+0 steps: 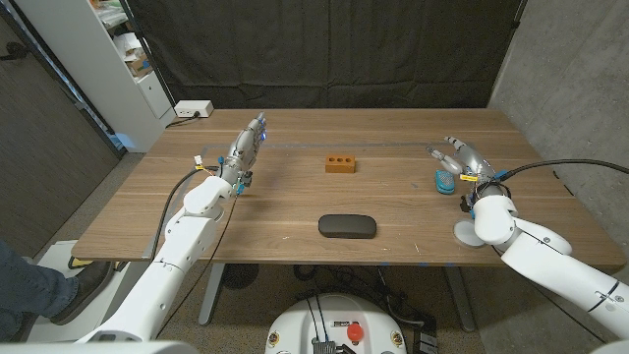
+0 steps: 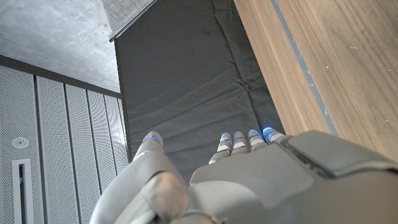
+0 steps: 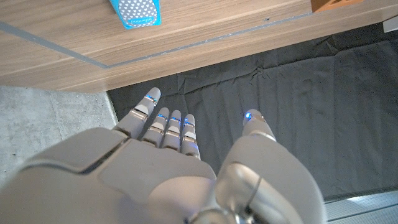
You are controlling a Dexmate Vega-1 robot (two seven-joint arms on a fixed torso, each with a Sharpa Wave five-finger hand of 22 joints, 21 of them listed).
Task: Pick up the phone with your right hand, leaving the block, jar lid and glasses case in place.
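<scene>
Seen from the head camera: a wooden table (image 1: 275,211) backed by a black curtain (image 1: 324,49). At far right, the right hand (image 1: 459,157), raised, fingers spread and holding nothing. Just below it and slightly toward the table's middle, a blue polka-dotted phone (image 1: 445,181), standing close beside the hand's wrist; touching or not cannot be told. Nearer the front edge by the right forearm, a pale round jar lid (image 1: 464,233), partly hidden by the arm. At table centre, an orange block (image 1: 340,162) with holes, and in front of it a dark oblong glasses case (image 1: 347,226). On the left, the left hand (image 1: 248,146), fingers extended, empty, well apart from all four objects.

From the left wrist: back of the left hand (image 2: 249,180), fingertips (image 2: 239,138) loosely extended toward the curtain, nothing grasped, bare tabletop alongside.

From the right wrist: right hand (image 3: 186,168) open, fingertips (image 3: 168,121) apart and clear of the wood, phone (image 3: 135,12) lying on the table beyond them, not touched. Orange corner of the block (image 3: 336,5) at the frame's edge.
</scene>
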